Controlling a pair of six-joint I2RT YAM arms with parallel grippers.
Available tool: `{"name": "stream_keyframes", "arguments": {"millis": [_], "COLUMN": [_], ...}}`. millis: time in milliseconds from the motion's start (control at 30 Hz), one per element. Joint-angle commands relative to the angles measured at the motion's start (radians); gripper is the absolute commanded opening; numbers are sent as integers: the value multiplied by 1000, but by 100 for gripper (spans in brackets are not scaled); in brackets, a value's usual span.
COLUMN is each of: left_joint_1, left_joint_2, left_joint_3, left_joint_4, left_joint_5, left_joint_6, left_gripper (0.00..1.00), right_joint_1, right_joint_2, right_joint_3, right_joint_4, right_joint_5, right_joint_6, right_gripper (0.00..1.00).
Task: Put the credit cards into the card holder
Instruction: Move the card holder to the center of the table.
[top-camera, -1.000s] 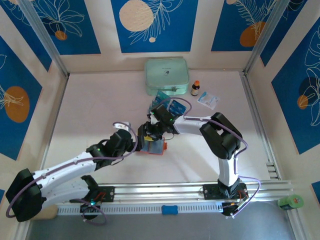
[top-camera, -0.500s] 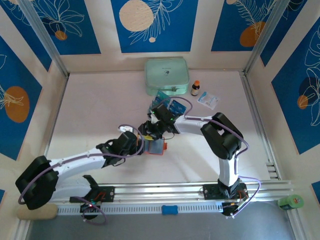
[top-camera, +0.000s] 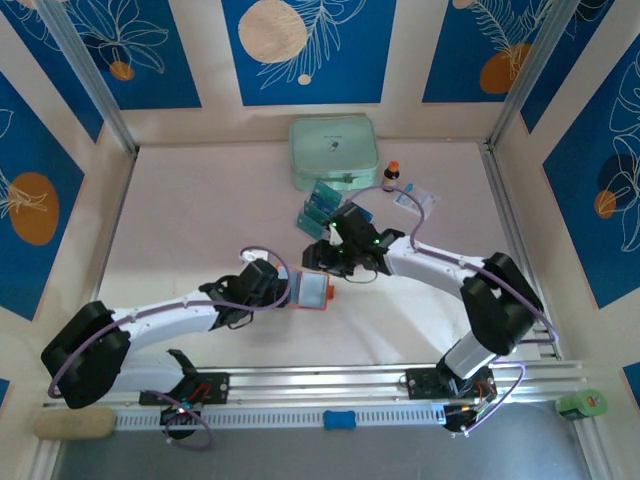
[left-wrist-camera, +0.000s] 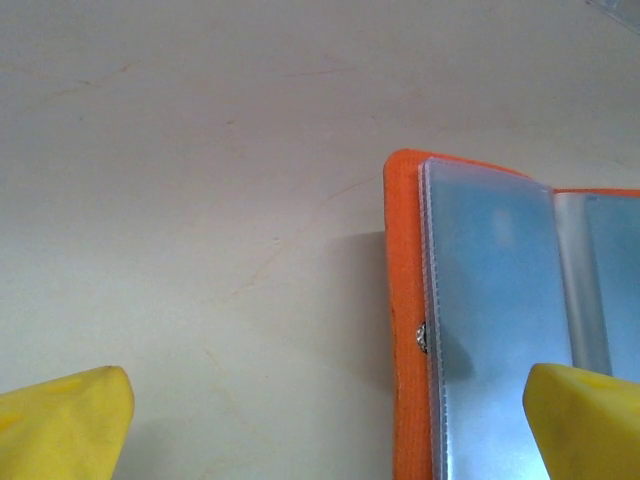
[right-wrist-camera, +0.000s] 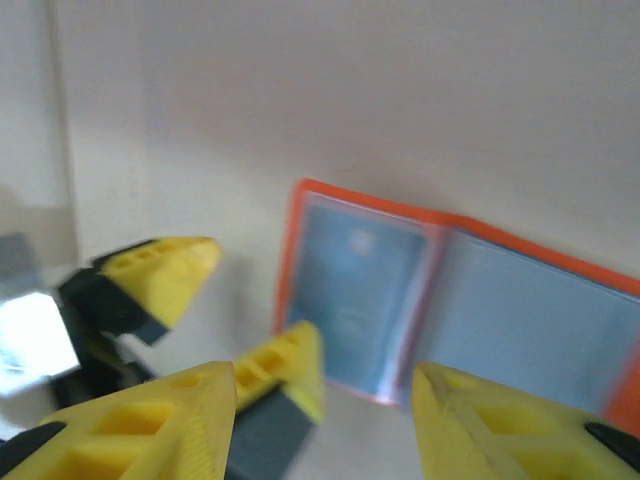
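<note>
Shows the card holder (top-camera: 313, 291) open flat on the table (top-camera: 190, 200), pale pockets up. Puts the left gripper (top-camera: 289, 290) just beside its left edge, the right gripper (top-camera: 322, 258) just beyond its far edge. Finds the credit cards (top-camera: 320, 200) farther back, near a mint-green zip case (top-camera: 333, 153), with a small bottle (top-camera: 390, 176) and a white-and-blue sachet (top-camera: 418, 199) to the right.

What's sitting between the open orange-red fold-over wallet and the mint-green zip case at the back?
Top view: the right gripper, open, just beyond the orange-red wallet, then the cluster of teal-blue cards, short of the mint-green case.
</note>
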Motion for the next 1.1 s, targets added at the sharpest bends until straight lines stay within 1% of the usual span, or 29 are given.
{"name": "stream_keyframes", "arguments": {"millis": [0, 133, 433, 633, 700, 800, 867, 933, 1067], "left_joint_1": [16, 20, 35, 46, 48, 49, 50, 50, 49], "left_joint_2": [8, 36, 98, 112, 110, 107, 102, 100, 97], "left_joint_3": [36, 54, 102, 111, 111, 105, 100, 93, 75], "left_joint_4": [12, 20, 26, 26, 25, 25, 25, 27, 35], "left_joint_5": [-9, 4, 15, 26, 31, 37, 42, 46, 50], "left_joint_6": [31, 43, 74, 82, 82, 85, 83, 82, 74], "left_gripper": [100, 100, 100, 100, 100, 100, 100, 100, 100], "right_joint_1": [-2, 1, 13, 18, 18, 15, 10, 3, -15], "right_joint_2": [-53, -65, 25, 63, 63, 60, 53, 43, 25], "right_joint_3": [-69, -113, -98, -76, -77, -77, -79, -82, -92], "right_joint_4": [-144, -155, -103, -99, -103, -120, -132, -141, -152], "right_joint_5": [163, 217, 202, 198, 201, 216, 224, 225, 220], "right_joint_6": [-55, -66, -79, -95, -105, -133, -159, -180, -208], "right_gripper": [50, 50, 48, 45, 39, 23, 15, 9, 7]}}
